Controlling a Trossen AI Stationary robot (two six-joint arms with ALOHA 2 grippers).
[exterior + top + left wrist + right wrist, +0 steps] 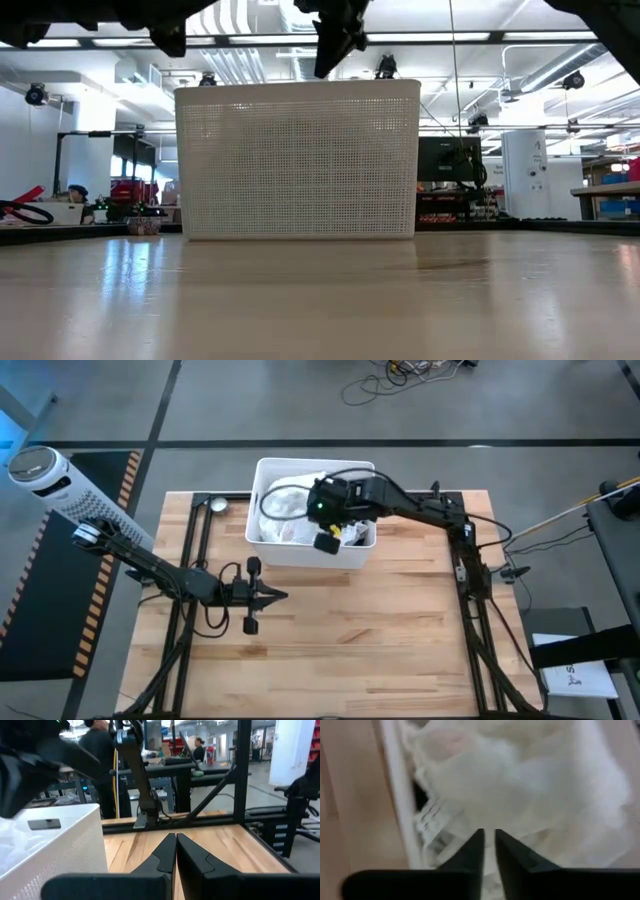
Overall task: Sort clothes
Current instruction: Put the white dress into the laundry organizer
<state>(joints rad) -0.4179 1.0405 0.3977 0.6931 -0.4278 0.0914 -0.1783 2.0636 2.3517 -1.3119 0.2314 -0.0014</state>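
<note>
From above, you see the white basket point(262, 550) at the far middle of the table point(400, 640), with white clothes point(285, 510) heaped inside. Your right gripper point(327, 538) hangs over the basket's near right part; your left gripper point(275, 597) waits in front of the basket, above bare wood.

At table height, the basket's perforated wall point(297, 160) hides the laundry completely. The dark tip of the right gripper point(335, 45) shows above the rim.

The left wrist camera shows the left gripper point(175, 851) clenched with the tips touching, holding nothing, the basket's wall point(60, 850) just beside it.

The right wrist camera looks down into the clothes point(520, 780): thin, crumpled white fabric with a printed label point(432, 822) near the basket's rim point(395, 785). The right gripper point(489, 847) is nearly closed, a narrow gap left, and I cannot see cloth caught in it.

Expect the fabric to be light, limp and likely to drag neighbouring pieces with it. Pinch a raised fold at the top of the heap, not the flat stretch or the label.
</note>
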